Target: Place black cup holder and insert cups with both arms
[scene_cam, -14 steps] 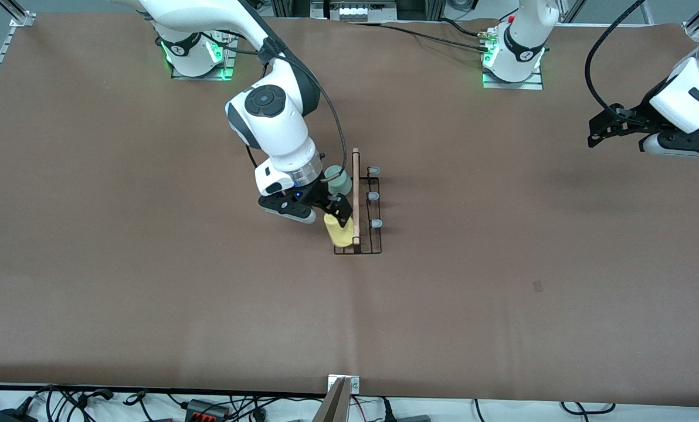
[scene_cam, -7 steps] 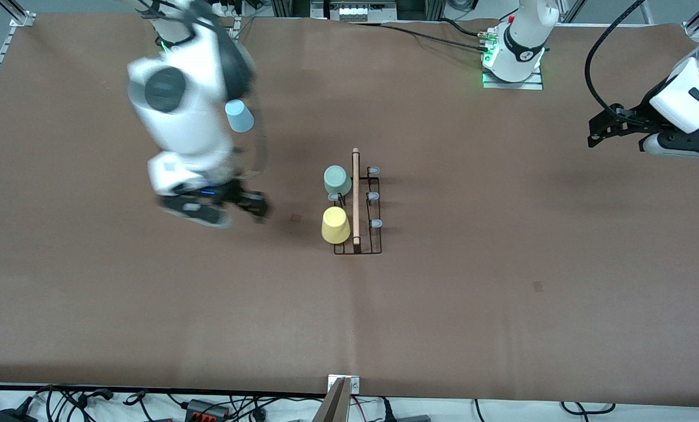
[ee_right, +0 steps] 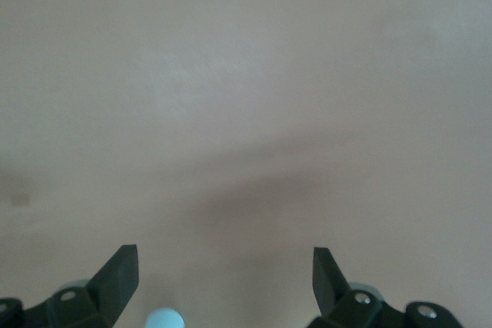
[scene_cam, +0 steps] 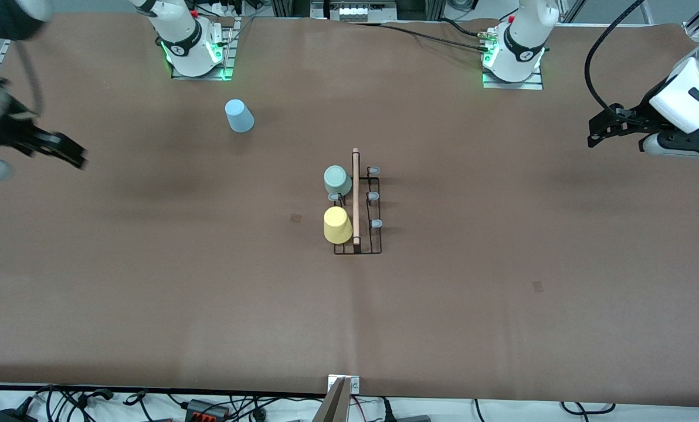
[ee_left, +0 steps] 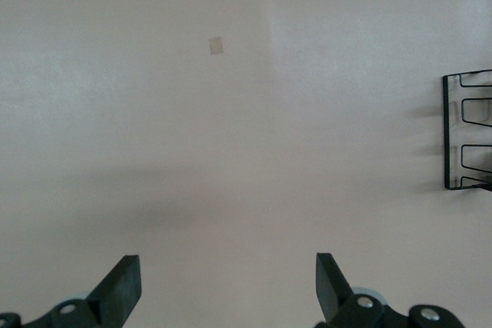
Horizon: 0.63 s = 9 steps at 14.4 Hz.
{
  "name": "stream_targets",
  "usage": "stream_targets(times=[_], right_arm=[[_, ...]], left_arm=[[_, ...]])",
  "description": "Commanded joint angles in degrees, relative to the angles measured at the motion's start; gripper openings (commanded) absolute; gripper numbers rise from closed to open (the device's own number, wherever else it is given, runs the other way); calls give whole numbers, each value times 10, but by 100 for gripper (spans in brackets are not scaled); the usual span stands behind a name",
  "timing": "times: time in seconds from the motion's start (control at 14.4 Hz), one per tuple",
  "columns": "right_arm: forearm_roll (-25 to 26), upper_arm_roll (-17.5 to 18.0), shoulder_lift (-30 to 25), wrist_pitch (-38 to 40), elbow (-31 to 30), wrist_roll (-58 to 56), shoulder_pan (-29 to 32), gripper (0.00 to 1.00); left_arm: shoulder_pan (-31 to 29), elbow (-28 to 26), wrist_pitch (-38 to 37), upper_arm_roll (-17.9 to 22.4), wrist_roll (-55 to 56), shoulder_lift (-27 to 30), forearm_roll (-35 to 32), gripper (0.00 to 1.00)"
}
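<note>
No readable labels anywhere. Cup holder (scene_cam: 358,205) mid-bench (scene_cam: 502,305), wooden rod running toward front camera. Grey-green cup (scene_cam: 337,180) and yellow cup (scene_cam: 337,225) on pegs, upside down. Blue cup (scene_cam: 239,115) on bench near right arm's base. Left end effector (scene_cam: 597,132) and right end effector (scene_cam: 68,151) both wide open, empty, at their own bench ends.

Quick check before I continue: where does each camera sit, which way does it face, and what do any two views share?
Front view: high across the table, facing both bases; sees thin black wire cup holder, yellow cup, grey-green cup, light blue cup, right gripper, left gripper.
Left wrist view: looks down at brown table and part of the holder; open left gripper shows.
Right wrist view: looks down at brown table and part of the light blue cup; open right gripper shows.
Shared: front and left wrist views both show the holder.
</note>
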State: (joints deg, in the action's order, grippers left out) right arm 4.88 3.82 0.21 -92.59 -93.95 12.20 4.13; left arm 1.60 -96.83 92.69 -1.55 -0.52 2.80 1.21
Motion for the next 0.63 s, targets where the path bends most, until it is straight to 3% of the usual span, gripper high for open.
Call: stream_targets(times=[0.0,0.14,0.56], right_arm=[[-50,-7,3,56,34,-52,27,100],[-58,-8,5,54,32,-109,39,100],[-49,-3,21,47,26,-115,24,100]], left_arm=[[-1,10,-12,-3,4,0,-9,100],[-1,10,-12,-3,5,0,-9,100],[-1,10,-12,-3,4,0,-9,100]])
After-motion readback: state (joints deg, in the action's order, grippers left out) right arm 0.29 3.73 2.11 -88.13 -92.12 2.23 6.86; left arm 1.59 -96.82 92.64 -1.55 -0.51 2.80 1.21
